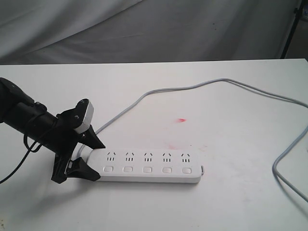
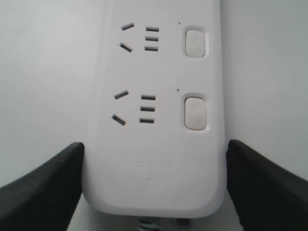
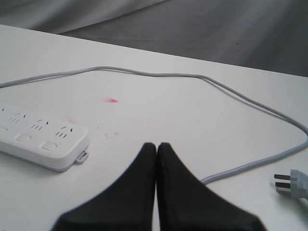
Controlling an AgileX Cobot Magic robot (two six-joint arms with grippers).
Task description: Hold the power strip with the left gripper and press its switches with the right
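We have the left gripper (image 1: 98,161) clamped across the cord end of the power strip (image 1: 154,168) on the bench (image 1: 231,202). The right gripper (image 3: 157,147) is shut and well apart from it. Pressing the far switches (image 1: 147,169) hard could pivot the power strip loose.

The power strip (image 1: 149,168) lies on the table (image 1: 231,202), running left to right. The left gripper (image 1: 98,160) clasps its left end, one finger on the far side, one on the near side. The cord (image 1: 192,87) curves away far and right.
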